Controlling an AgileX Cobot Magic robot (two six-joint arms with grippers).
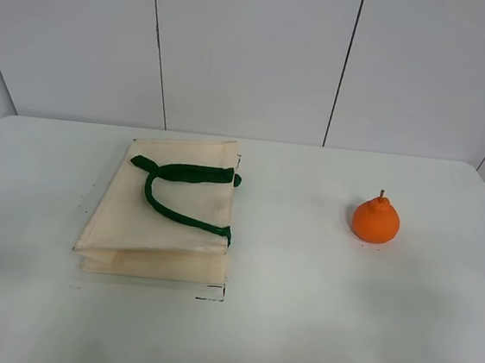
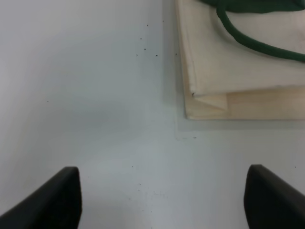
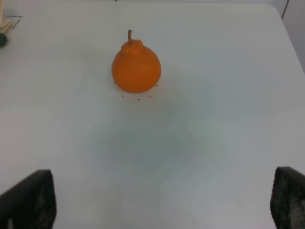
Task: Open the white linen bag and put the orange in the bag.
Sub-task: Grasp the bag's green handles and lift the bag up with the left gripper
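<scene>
The bag [image 1: 164,225] lies flat on the left half of the table [image 1: 296,334]. It is cream cloth, matte and slightly stiff, folded into layers that show as stepped edges along its near side. Two dark green handles [image 1: 180,194] rest on top, one lying straight, the other looped in a curve. The bag's mouth is closed.

The orange [image 1: 375,220] stands upright on the right half, well apart from the bag. It is smooth and bright, round below, with a small bump and a short brown stem on top. The table is plain white and smooth, with a few tiny dark specks.

The left gripper [image 2: 164,200] hangs over bare table just off the bag's near corner, its dark fingers spread wide and holding nothing. The right gripper [image 3: 159,200] is also spread and empty, with the orange ahead of it and not touching.

Bare table surrounds the orange on all sides and lies between it and the bag. A pale panelled wall [image 1: 256,53] stands behind the far edge.
</scene>
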